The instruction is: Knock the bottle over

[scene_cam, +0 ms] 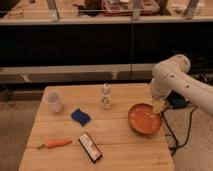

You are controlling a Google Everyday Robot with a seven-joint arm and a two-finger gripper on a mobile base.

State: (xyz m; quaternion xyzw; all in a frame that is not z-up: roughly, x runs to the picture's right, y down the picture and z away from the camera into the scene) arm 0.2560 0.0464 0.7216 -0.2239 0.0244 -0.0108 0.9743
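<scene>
Bottle (pixel 105 96) stands upright at the rear centre of the wooden table (pixel 60 155). An orange bowl (pixel 144 119) sits to its right, between it and the gripper (pixel 158 105), which hangs at the bowl's far right rim; whether the gripper is apart or together cannot be told. A white cup (pixel 53 101) stands apart on the left. A dark packet (pixel 90 146), a blue sponge (pixel 80 116) and a carrot (pixel 55 144) lie further forward. Bottle is well left of the gripper, not touched by it.

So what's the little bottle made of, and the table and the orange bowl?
The bottle looks like whitish plastic with a pale label. The table looks like pale wood: plank lines and grain show. The orange bowl is smooth and even-coloured, probably plastic, possibly ceramic. The gripper hangs at the bowl's right rim, apart from the bottle.
</scene>
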